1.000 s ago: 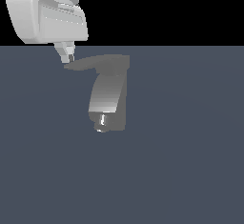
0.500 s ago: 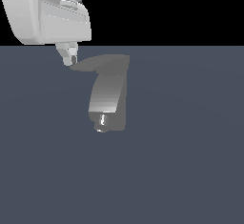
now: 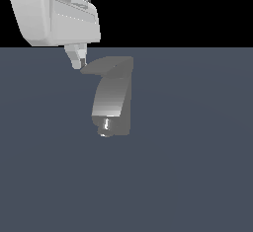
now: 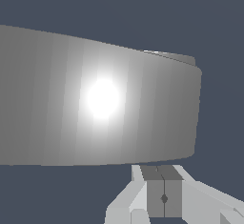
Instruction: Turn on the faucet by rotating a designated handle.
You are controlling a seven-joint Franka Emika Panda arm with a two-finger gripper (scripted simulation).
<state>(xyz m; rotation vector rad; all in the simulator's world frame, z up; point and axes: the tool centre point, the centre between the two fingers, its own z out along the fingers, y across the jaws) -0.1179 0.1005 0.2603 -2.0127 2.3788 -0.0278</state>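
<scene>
The faucet (image 3: 114, 97) is a small grey fixture standing on the dark floor. Its lighter spout curves down to a shiny nozzle (image 3: 105, 126). On top lies the handle (image 3: 107, 65), a flat dark-grey blade that tapers to a point on the exterior view's left. My white gripper (image 3: 77, 64) hangs just left of that point, fingers shut on nothing and at or almost touching the tip. In the wrist view the faucet (image 4: 100, 104) fills most of the picture as a curved grey surface, with my shut gripper (image 4: 162, 173) right against its edge.
The floor (image 3: 197, 167) is a flat dark blue-grey surface all around the faucet, with a black background above its far edge. The bulky white hand body (image 3: 54, 14) looms above and to the left of the faucet.
My gripper has shifted toward the exterior view's right. The handle's pointed tip has swung the same way along with it.
</scene>
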